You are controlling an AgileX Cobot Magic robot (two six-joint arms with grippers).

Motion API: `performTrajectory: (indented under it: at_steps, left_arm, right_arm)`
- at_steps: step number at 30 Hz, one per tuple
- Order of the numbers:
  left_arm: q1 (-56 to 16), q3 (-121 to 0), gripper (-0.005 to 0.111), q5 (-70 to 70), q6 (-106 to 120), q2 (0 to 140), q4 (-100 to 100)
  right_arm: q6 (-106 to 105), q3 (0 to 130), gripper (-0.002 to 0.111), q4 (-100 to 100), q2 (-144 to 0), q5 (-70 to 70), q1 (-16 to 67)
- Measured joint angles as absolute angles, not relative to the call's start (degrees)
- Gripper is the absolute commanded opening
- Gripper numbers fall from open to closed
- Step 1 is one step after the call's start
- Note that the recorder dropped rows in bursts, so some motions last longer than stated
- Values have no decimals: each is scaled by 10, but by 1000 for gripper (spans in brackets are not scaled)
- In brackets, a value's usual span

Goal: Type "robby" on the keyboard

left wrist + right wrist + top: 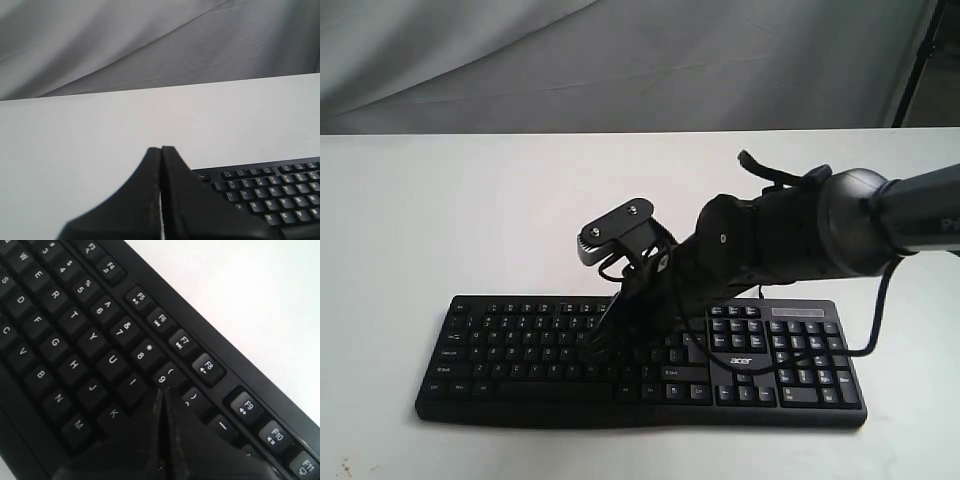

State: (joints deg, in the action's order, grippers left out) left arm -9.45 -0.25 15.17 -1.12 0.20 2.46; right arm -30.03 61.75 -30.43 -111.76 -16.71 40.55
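The black keyboard (pixel 520 350) with white legends and an "acer" logo (pixel 740 361) lies along the front of the white table. My right gripper (pixel 602 328) reaches across from the right and is shut, tips together over the keyboard's middle letter rows. In the right wrist view the shut tips (pixel 161 391) point down just below the 9 key (pixel 165 376), between I and the key to its right; whether they touch a key is unclear. My left gripper (pixel 161 148) is shut and empty above bare table, beside the keyboard's Esc corner (pixel 202 177). It is out of the exterior view.
The white table (pixel 470 210) stretches behind and to the left of the keyboard. A grey cloth backdrop (pixel 620 60) hangs behind it. The bulky right arm (pixel 790 235) and its wrist camera (pixel 620 228) overhang the keyboard's right half. A black cable (pixel 873 335) loops down by the number pad.
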Motion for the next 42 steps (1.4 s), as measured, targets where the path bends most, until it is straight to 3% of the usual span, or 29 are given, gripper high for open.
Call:
performTrajectory:
  at_steps: [42]
  left_arm:
    - [-95,-2,0,152,-11,2,25]
  right_arm:
    - [-307,617,0,-308,-1129,-153,406]
